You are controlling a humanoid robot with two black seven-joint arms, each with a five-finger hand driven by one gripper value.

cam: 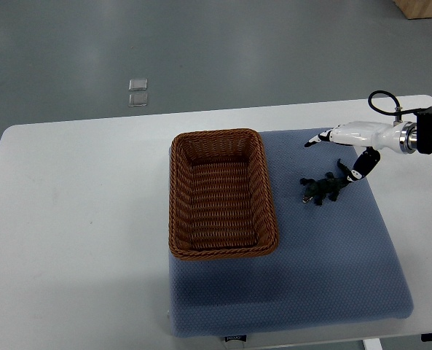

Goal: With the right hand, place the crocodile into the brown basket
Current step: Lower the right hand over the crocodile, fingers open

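The crocodile (322, 189) lies on the blue mat (325, 277) that covers the near right part of the table (70, 219), just to the right of the brown basket (261, 191) but apart from its rim. We see our right robot hand (334, 154) reaching in from the right edge, fingers spread wide and holding nothing, one finger low beside the toy's tail. We judge the spread leaves room to close around the body. The basket is empty, its long side toward the toy, so the carry should be short.

Dark green crocodile (322, 189) lying right of empty brown basket (224, 192)
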